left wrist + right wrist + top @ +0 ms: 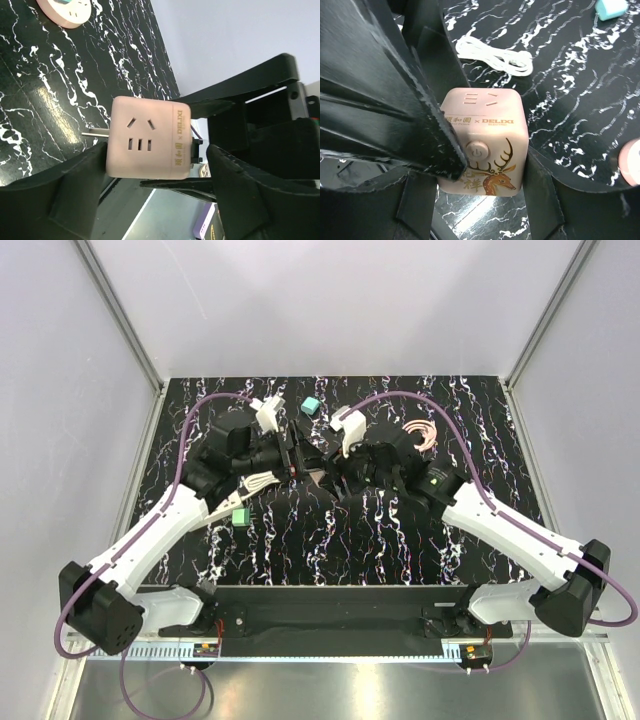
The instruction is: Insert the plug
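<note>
Two pincers: left pincer (156,161) stands apart around pink socket cube (150,131); right pincer (496,171) clamps it.
Block (311,405): teal, on table (400,540) beyond them, untouched.
Handling: likely light, stiff, slick; take your hold on its flat sides.

Lighting: bright, even, diffuse, cast from above. Shadows: soft, faint, seen under the arms (170,530) on the desk (400,540). Glare: noted on the metal strip (320,685) at the near edge. Focus: pink cube (150,145) rendered sharp; nearest claw fingers (45,200) slightly blurred.
</note>
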Available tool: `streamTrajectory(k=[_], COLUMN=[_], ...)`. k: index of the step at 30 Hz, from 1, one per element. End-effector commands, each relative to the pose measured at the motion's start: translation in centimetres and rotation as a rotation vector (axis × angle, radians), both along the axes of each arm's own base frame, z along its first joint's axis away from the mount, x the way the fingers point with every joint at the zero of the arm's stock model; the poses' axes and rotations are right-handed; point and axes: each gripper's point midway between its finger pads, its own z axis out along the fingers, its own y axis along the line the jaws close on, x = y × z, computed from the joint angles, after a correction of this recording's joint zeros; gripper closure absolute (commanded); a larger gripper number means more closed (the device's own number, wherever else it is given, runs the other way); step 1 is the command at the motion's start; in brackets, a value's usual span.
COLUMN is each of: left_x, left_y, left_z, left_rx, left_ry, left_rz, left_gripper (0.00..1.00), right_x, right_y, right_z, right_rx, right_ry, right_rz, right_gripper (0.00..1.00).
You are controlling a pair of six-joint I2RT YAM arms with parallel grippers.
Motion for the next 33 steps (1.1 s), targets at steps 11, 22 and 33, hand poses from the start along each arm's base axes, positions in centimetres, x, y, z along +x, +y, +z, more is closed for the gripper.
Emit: streamTrajectory(k=[11, 22, 33], left_x=[1.5, 2.8, 3.5], left_y=[5.8, 8.9, 12.0], left_z=[1.1, -2.7, -5.8], left_rx=[0.036, 0.26, 0.452], left_ry=[-0.1, -0.169, -0.219], left_rz=[0.096, 0.174, 0.26], left_gripper=[0.04, 0.01, 0.01], right_x=[0.4, -2.5, 4.1], right_y=[-5.6, -6.6, -13.1], right_z=[0.5, 5.7, 2.4], right_rx=[0.011, 0.295, -0.13], right_ry=[-0.031, 0.079, -0.149], right_rz=[0.14, 0.472, 0.126], right_gripper=[1.0, 1.0, 1.0])
